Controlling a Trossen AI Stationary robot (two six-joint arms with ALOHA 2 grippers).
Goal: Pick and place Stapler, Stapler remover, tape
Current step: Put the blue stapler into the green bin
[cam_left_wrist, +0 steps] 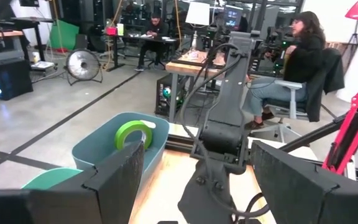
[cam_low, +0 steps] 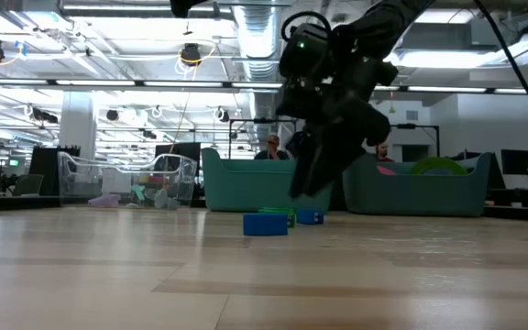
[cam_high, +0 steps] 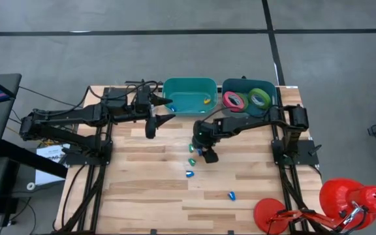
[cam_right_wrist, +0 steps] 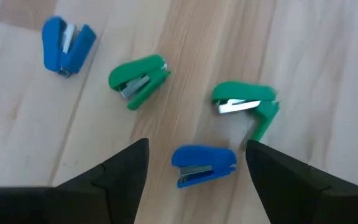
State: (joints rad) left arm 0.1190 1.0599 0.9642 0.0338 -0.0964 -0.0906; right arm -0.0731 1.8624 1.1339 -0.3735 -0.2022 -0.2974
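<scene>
Right gripper (cam_right_wrist: 191, 186) hangs low over the middle of the wooden table (cam_high: 142, 189), fingers spread wide and holding nothing; between them in its wrist view lies a small blue stapler (cam_right_wrist: 204, 165). Close around it sit a green stapler (cam_right_wrist: 140, 79), a green staple remover (cam_right_wrist: 247, 107) and, farther off, a blue staple remover (cam_right_wrist: 68, 43). Left gripper (cam_left_wrist: 191, 186) waits raised by the left teal bin (cam_high: 189, 94), likewise spread and empty.

Progress, judged from the overhead view: the pink-red tape roll (cam_high: 234, 100) and a green tape roll (cam_high: 260, 98) already lie in the right teal bin (cam_high: 227, 87), and a small piece or two rest in the left one. Still out on the boards are the cluster under the right gripper and a lone blue piece (cam_high: 231, 194) nearer the front edge, so the tape looks mostly done while the staplers and removers remain
</scene>
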